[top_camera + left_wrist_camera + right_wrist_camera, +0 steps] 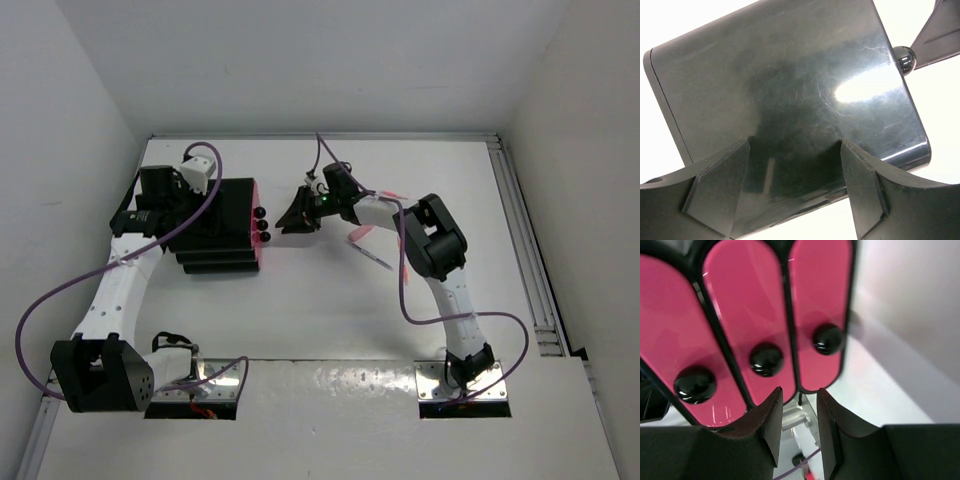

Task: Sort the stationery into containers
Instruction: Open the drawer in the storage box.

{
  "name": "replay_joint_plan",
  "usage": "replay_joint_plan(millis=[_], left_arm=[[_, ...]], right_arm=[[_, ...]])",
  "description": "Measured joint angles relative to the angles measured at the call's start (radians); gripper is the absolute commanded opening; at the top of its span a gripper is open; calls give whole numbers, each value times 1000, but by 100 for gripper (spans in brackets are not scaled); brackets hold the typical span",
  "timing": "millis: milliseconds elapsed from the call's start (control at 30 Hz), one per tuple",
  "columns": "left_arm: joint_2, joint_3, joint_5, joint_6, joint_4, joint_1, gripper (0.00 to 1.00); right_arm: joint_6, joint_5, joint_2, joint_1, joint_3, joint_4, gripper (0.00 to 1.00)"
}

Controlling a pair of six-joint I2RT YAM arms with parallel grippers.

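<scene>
- 3 pink drawers (pixel 765 310) with round black knobs (pixel 766 359) sit just ahead of the right gripper (pixel 799 407), whose jaws are narrowly parted and empty.
- Left gripper (pixel 792 172) is spread wide over the drawer unit (pixel 790 85).
- Pens (pixel 360 234) lie on the table (pixel 330 320) under the right arm.

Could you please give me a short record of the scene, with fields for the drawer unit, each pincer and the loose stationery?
Drawer unit: black, on the table, three pink fronts with black knobs, seemingly shut.
Left pincer: open, over the unit's black top.
Right pincer: partly open, empty, pointed at the knobs.
Stationery: pens loose on the table by the right arm.
</scene>
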State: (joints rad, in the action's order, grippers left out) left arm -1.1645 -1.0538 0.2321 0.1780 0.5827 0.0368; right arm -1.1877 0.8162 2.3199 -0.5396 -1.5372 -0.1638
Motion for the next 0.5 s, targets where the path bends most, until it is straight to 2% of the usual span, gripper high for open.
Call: replay_joint_plan(millis=[133,333,500], left_arm=[[-2,0,6,-3,-2,0,80],[-16,-4,16,-8,-13,2,80],[-21,-4,18,-18,-23,2,80]], right_arm=[[-24,13,0,-17,-10,-43,37],[-49,26,0,-25,-27,-90,49],[-55,26,8,-26,-56,-89,51]])
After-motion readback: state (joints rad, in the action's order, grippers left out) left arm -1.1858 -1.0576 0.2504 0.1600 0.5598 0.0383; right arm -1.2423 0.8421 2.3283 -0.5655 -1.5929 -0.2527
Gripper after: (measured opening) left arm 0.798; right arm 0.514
